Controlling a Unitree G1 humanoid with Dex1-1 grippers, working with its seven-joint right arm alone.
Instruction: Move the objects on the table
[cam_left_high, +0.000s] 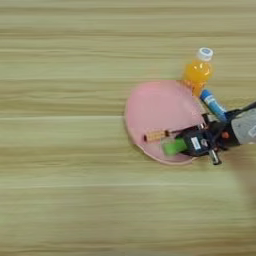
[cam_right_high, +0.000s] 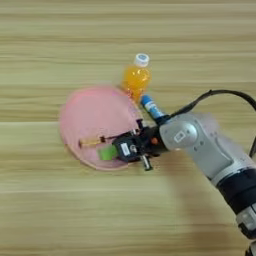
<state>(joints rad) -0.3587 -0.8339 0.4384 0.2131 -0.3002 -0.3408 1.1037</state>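
Silver forearm (cam_right_high: 200, 142), looping black cable (cam_right_high: 220, 93), black tool (cam_right_high: 125, 149).

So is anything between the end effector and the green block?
Nothing visible. The end effector is right at the green block on the pink plate; the screwdriver lies just beside it, not between.

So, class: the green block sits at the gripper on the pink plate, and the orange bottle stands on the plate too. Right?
Not quite. The orange bottle stands on the table just beyond the pink plate, as the right eye view shows. The green block is at the gripper on the plate.
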